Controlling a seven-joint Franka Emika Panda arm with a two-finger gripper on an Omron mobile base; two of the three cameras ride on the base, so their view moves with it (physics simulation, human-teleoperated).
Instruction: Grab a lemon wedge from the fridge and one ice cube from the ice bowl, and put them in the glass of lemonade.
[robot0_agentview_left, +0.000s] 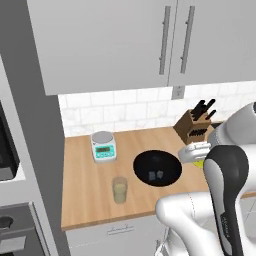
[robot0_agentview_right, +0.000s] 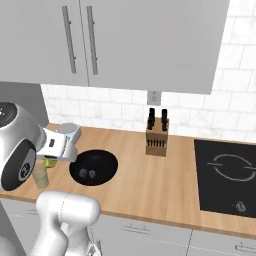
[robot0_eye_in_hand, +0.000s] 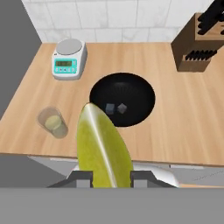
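A: The gripper (robot0_eye_in_hand: 105, 177) is clamped on the lemon wedge (robot0_eye_in_hand: 103, 146). The glass of lemonade (robot0_eye_in_hand: 52, 123) sits at ten o'clock from it.

B: Released here, the wedge might drop onto the counter (robot0_eye_in_hand: 183, 113), or into the ice bowl (robot0_eye_in_hand: 140, 89) at one o'clock.

The lemon wedge (robot0_eye_in_hand: 103, 144) is yellow-green with a pale stripe down its middle. The ice bowl (robot0_eye_in_hand: 99, 87) is black, holding 2 dark grey cubes (robot0_eye_in_hand: 115, 108). At 9 o'clock from it, the glass of lemonade (robot0_eye_in_hand: 52, 122) is clear with pale beige liquid. The scale (robot0_eye_in_hand: 68, 58) is white with a teal display; the counter (robot0_eye_in_hand: 183, 109) is light wood.
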